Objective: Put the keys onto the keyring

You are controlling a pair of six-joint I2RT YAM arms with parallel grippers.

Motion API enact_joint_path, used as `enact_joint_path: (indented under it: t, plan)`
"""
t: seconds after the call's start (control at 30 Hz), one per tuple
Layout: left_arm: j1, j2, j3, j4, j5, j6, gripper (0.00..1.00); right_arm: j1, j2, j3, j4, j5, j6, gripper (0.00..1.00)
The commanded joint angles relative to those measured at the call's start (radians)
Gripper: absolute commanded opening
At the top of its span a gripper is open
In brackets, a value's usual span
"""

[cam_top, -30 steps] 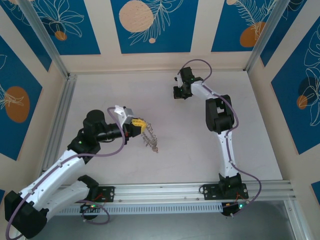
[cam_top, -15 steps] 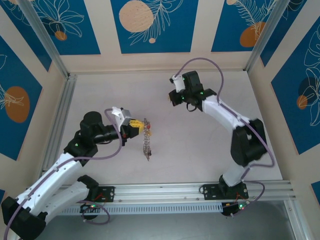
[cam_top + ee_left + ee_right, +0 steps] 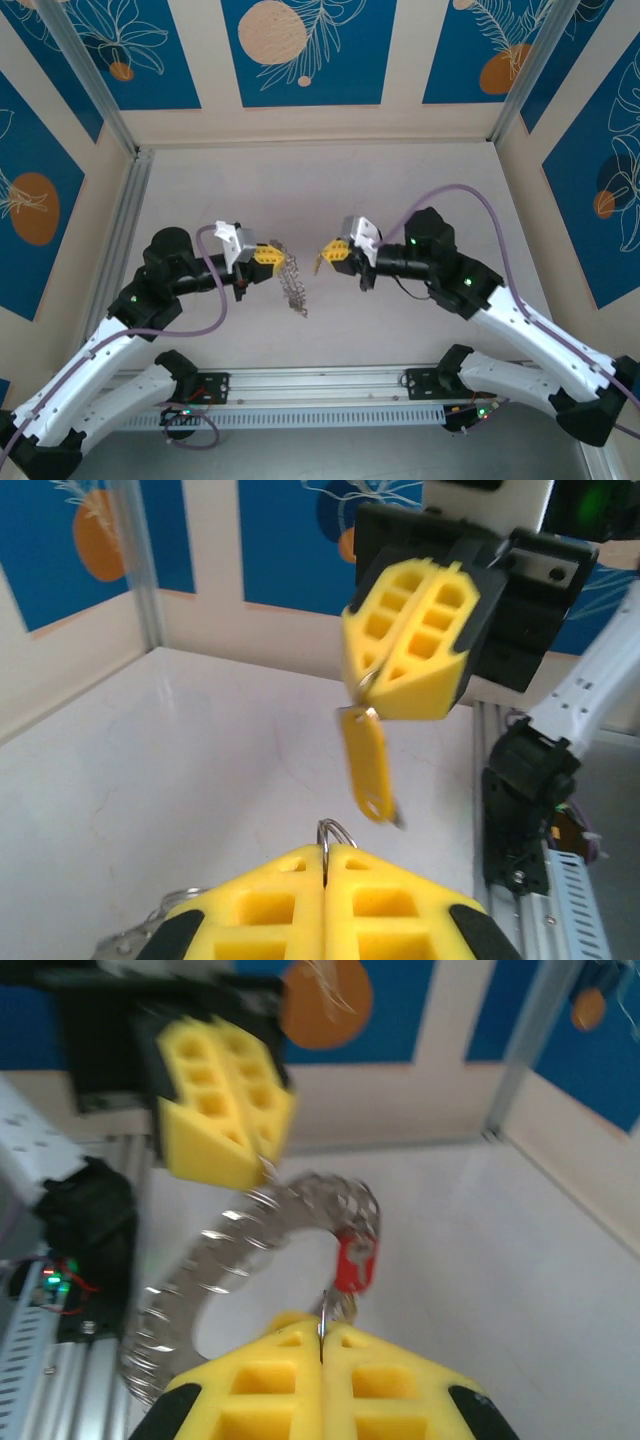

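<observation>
Both arms meet over the middle of the table [image 3: 420,170]. Just left of centre in the top view, my left gripper [image 3: 268,254] is pinched shut on the rim of the keyring [image 3: 293,282], which hangs from it. I cannot tell whether its lower end touches the table. Just right of centre, my right gripper [image 3: 333,252] is clamped shut on the wire loop of the yellow key [image 3: 365,767], its tag dangling below the pads. A red key [image 3: 353,1263] appears to hang on the ring. Ring and yellow key are near but apart. I'd hold the ring steady, approach slowly, and line the loop up edge-on with the rim, watching for the tag swinging.
</observation>
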Motion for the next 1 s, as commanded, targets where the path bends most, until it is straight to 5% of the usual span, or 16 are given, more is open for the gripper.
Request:
enact_joint_path:
  t: [0.0, 0.4, 0.97]
  plan:
    - [-0.043, 0.010, 0.064, -0.031, 0.117, 0.071, 0.00, 0.027, -0.035, -0.028, -0.009, -0.103, -0.046, 0.00]
    - [-0.076, 0.120, 0.189, -0.246, 0.252, 0.214, 0.00, 0.084, -0.047, -0.046, -0.012, -0.159, -0.083, 0.00]
    - [-0.093, 0.139, 0.200, -0.283, 0.266, 0.236, 0.00, 0.199, -0.005, -0.026, 0.003, 0.048, -0.111, 0.00]
